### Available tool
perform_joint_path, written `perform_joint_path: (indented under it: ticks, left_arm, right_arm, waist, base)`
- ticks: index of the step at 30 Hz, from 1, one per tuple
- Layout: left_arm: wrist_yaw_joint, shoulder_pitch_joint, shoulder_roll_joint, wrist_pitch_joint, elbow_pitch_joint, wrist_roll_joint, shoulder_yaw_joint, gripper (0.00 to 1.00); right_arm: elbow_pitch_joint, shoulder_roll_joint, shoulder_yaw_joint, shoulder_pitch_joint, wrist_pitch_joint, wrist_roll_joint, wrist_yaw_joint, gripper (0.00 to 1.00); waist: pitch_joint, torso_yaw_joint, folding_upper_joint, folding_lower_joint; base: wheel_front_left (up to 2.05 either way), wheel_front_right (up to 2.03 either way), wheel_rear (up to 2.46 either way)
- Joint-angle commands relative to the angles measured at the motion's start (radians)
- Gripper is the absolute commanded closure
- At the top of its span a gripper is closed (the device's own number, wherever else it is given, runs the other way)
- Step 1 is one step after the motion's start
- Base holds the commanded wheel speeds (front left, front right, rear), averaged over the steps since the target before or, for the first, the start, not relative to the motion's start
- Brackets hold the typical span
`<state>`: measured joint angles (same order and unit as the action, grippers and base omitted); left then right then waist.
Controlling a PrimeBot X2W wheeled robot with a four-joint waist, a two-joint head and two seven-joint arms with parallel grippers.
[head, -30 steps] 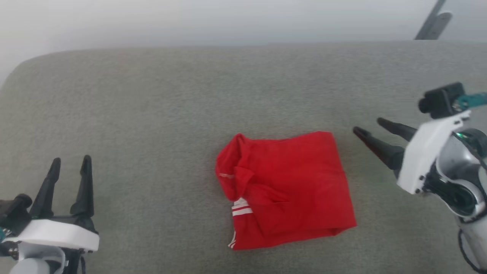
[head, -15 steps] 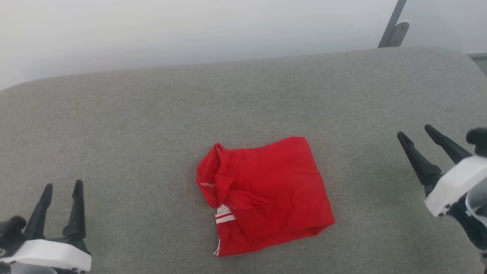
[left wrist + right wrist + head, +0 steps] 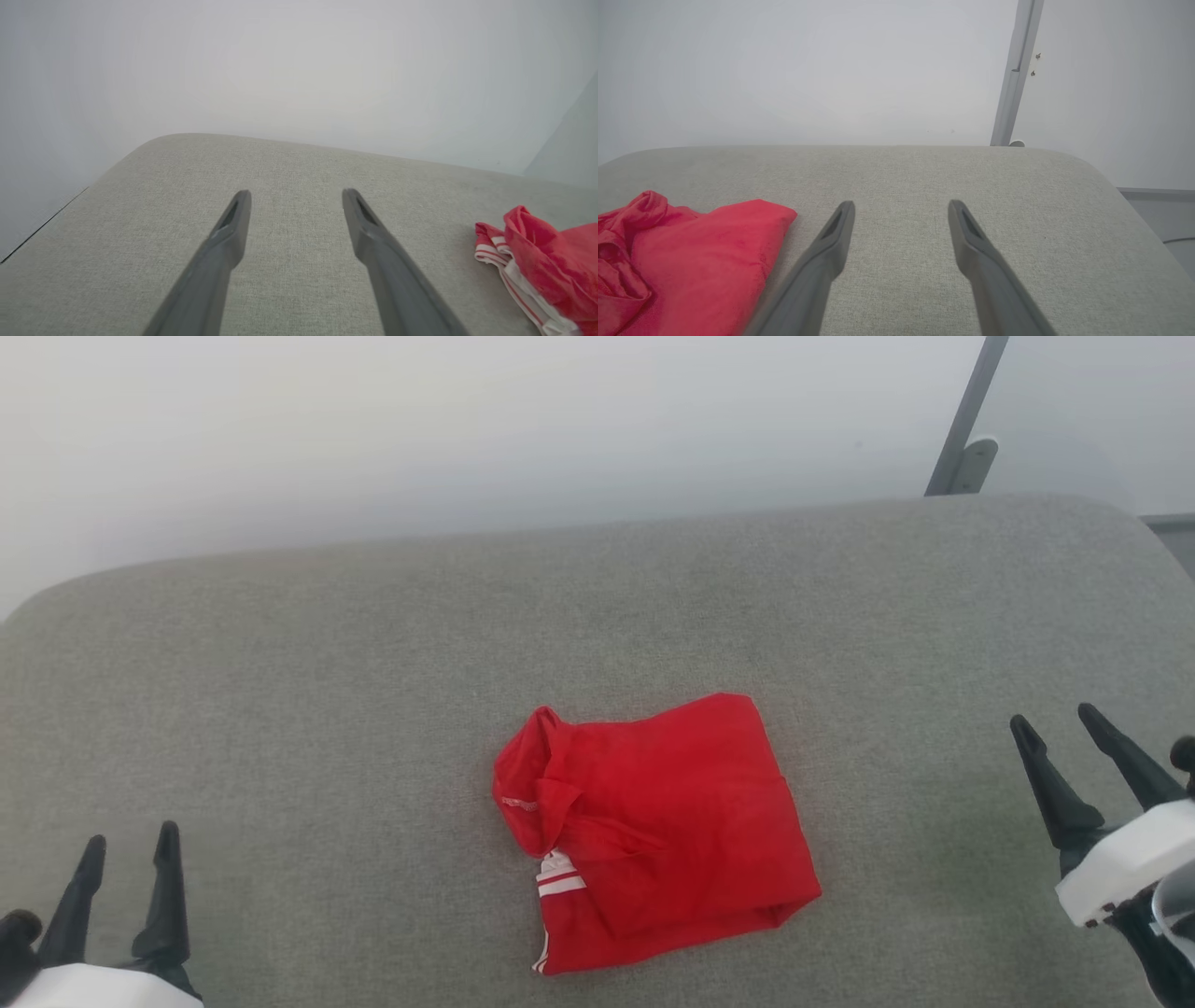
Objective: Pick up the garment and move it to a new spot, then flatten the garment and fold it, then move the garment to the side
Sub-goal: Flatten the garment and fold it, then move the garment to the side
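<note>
- Garment [image 3: 653, 831] lies folded on grey cushion [image 3: 280, 709]; near-square, long axis hard to call.
- Left gripper [image 3: 131, 837] left of garment, right gripper [image 3: 1053, 715] right of it, both spread and empty.
- Right looks nearer.

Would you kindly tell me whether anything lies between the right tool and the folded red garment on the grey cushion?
Nothing visible does. The right tool, jaws open, sits to the right of the garment, apart from it, and bare grey cushion lies between them.
</note>
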<state>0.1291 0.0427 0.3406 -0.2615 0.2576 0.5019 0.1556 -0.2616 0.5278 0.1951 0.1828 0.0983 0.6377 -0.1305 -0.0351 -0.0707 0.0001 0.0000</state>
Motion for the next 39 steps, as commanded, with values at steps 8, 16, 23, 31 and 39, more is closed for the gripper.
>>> perform_joint_path:
  ticks: [8, 16, 23, 31, 39]
  left_arm:
    - [0.001, 0.032, -0.017, -0.004, -0.002, 0.004, 0.035, 0.0]
    - [0.001, 0.037, -0.023, -0.004, -0.013, -0.003, 0.046, 0.0]
    - [0.001, 0.04, -0.027, -0.004, -0.016, -0.005, 0.046, 0.0]
    - [0.001, 0.04, -0.028, -0.004, -0.018, -0.003, 0.034, 0.0]
    - [0.001, 0.023, -0.031, -0.004, -0.013, 0.004, 0.014, 0.0]
  right_arm:
    - [-0.019, -0.02, -0.024, -0.048, 0.054, -0.005, 0.0, 0.0]
    - [-0.025, -0.035, -0.025, -0.067, 0.072, -0.008, 0.0, 0.0]
    - [-0.031, -0.04, -0.028, -0.071, 0.07, -0.01, 0.0, 0.0]
    - [-0.023, -0.046, -0.015, -0.063, 0.039, 0.004, 0.0, 0.0]
    - [0.015, -0.033, 0.085, -0.002, -0.103, 0.073, 0.0, 0.0]
  waist:
    - [0.018, 0.011, -0.0001, 0.0]
    - [0.018, 0.014, -0.0001, 0.0]
    - [0.019, 0.017, -0.0001, 0.0]
    - [0.014, 0.033, -0.0001, 0.0]
    - [-0.005, 0.092, -0.0001, 0.0]
  base:
    - [0.0, 0.0, 0.0]
    - [0.0, 0.0, 0.0]
    - [0.0, 0.0, 0.0]
    - [0.0, 0.0, 0.0]
    - [0.0, 0.0, 0.0]
